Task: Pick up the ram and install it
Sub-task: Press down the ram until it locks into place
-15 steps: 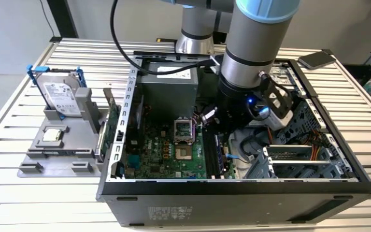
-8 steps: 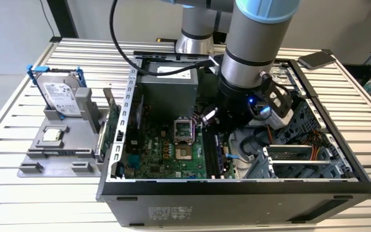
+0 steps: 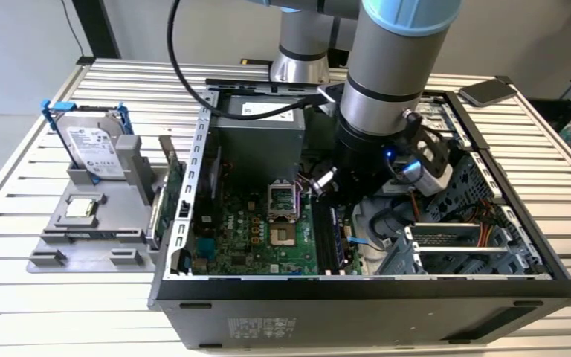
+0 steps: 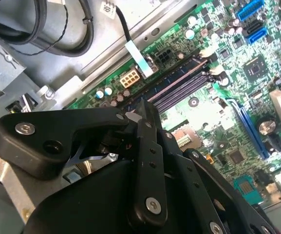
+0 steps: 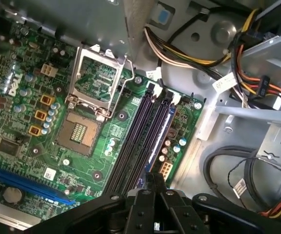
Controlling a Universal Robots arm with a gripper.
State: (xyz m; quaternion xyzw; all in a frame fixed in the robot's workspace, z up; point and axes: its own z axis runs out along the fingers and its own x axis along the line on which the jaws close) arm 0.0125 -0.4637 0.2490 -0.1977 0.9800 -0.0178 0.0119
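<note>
The ram stands on edge in the outermost of four black slots (the other three look bare). The gripper sits clear of its near end with fingers narrow, almost together; whether they actually pinch it is unclear. In the exterior view, one processor socket lies at 10 o'clock from the ram. One hard drive stands outside the case, at 9 o'clock.
</note>
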